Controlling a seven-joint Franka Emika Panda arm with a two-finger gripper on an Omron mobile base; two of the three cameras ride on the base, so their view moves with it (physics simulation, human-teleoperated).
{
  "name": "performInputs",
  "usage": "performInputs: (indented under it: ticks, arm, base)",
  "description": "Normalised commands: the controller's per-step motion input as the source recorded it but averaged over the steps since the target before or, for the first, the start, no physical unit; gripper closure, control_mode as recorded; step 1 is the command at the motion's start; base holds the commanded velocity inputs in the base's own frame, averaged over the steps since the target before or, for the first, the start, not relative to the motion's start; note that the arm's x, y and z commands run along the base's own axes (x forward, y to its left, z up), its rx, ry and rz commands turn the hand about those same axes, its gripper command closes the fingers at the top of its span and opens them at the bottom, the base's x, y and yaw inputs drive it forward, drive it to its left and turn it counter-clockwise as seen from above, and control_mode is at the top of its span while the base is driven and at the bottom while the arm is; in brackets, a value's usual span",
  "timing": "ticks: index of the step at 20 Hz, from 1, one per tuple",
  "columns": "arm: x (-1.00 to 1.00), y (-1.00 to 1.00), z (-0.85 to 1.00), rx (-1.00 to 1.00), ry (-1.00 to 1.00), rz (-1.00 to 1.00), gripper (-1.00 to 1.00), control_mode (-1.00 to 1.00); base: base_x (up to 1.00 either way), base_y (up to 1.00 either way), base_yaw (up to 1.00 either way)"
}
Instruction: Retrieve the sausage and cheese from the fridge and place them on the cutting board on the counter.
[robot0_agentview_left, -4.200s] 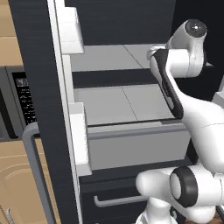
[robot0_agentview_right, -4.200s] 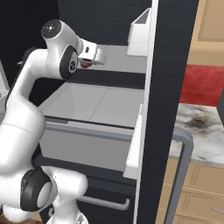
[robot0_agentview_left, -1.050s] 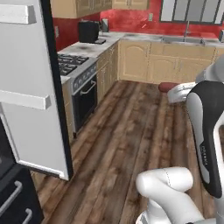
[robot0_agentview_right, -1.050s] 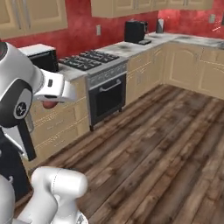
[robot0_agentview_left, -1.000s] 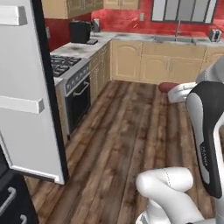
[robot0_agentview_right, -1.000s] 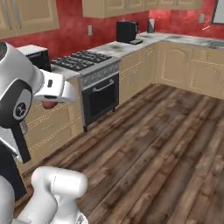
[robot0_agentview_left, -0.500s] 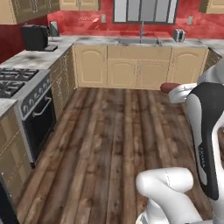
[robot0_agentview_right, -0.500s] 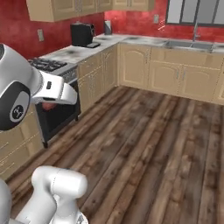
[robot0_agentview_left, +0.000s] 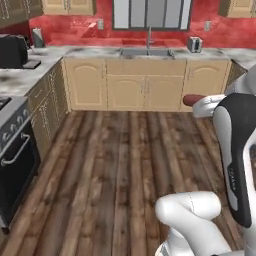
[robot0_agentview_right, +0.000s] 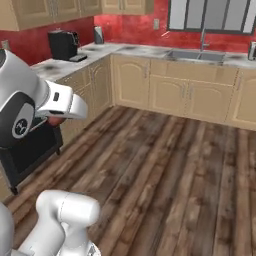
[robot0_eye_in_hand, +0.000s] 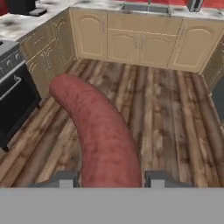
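In the left base view, you see a black oven front at the left edge, a coffee machine on the counter above it, and the sink faucet centred under the window. A small toaster stands on the same marble run, right of the sink. At the right, the sausage shows as a reddish-brown tip projecting from the white hand, held in the air above the wood floor.

In the right base view, you see the same kitchen from the other side: the coffee machine sits on the counter corner at upper left and the sink lies at upper right. Here the sausage is mostly hidden under the white hand; only a dark red sliver shows.

In the hand view, you get what the base views do not show: the gripper pinches the sausage between its two fingertips, one on each side of the lower end. The sausage curves up and left across this view, over floor boards.

You can read no brand, label or writing in any view; the oven control panel is too blurred to tell.
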Motion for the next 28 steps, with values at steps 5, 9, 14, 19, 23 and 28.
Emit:
performInputs:
  ticks: [5, 9, 14, 19, 23, 28]
  arm:
    - [0.00, 0.00, 0.00, 0.00, 0.00, 0.00, 1.00, 1.00]
    - [0.00, 0.00, 0.00, 0.00, 0.00, 0.00, 1.00, 1.00]
    - [0.00, 0.00, 0.00, 0.00, 0.00, 0.00, 1.00, 1.00]
    - [0.00, 0.00, 0.00, 0.00, 0.00, 0.00, 1.00, 1.00]
    - [0.00, 0.00, 0.00, 0.00, 0.00, 0.00, 1.00, 1.00]
    - [0.00, 0.00, 0.00, 0.00, 0.00, 0.00, 1.00, 1.00]
  base:
    - [0.77, -0.52, -0.56]
    - [0.84, -0.51, -0.54]
    - [0.73, -0.52, -0.56]
    - [0.72, -0.45, -0.58]
    - [0.92, -0.21, -0.53]
    - [0.90, 0.45, -0.38]
